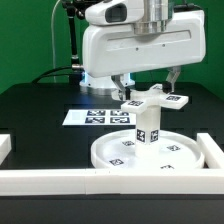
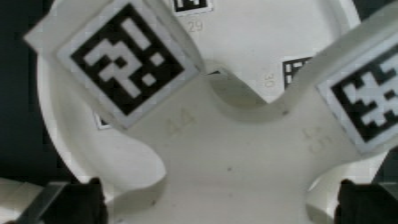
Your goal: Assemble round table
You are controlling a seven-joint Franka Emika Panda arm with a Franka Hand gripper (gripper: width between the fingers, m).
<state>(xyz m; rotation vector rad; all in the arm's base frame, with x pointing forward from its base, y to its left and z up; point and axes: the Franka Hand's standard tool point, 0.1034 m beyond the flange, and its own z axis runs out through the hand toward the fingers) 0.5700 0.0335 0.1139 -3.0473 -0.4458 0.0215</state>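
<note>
Gripper jaws apart, straddling the base atop the upright leg on the disc. Best to close squarely, keeping the base level.

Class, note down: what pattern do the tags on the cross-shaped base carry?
Black-and-white square tags on the white cross-shaped base; clearest in the wrist view.

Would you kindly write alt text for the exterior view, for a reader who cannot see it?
A white cross-shaped base sits atop a short leg standing upright on a round disc, with the open gripper directly above.
</note>
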